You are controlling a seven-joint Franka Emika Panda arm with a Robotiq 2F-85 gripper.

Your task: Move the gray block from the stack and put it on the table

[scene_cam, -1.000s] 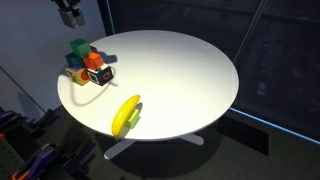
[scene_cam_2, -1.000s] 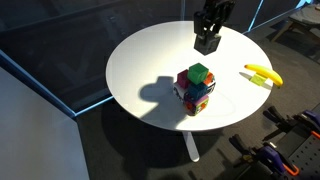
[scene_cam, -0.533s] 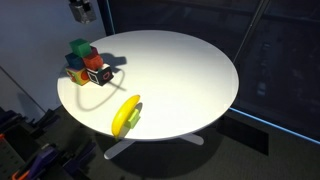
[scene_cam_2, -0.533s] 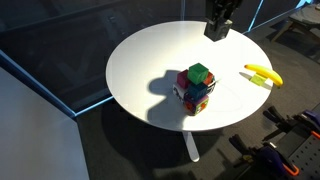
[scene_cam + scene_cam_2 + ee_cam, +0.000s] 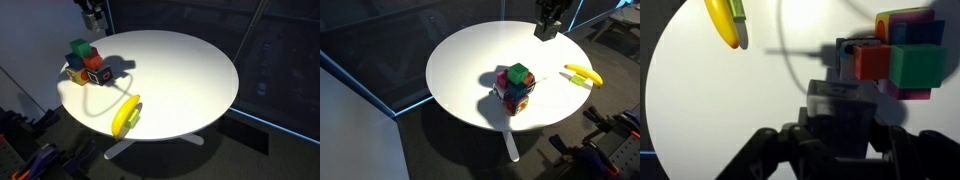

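Gray block (image 5: 845,105) sits clamped between the fingers of the gripper (image 5: 844,138), jaws closed onto its sides, held high above the table (image 5: 700,110) and clear of the stack (image 5: 902,58). All three views show this hold. In both exterior views the gripper (image 5: 93,12) is a dark shape over the far edge, and the block can be made out in it. Exterior views supply what the wrist lacks: the height above the white top, and the stack (image 5: 517,88) well apart from the banana (image 5: 582,74). Risk, as judged: released from this height the cube would bounce and could roll off the rim or into the stack. Descending close to the far edge adds to that.
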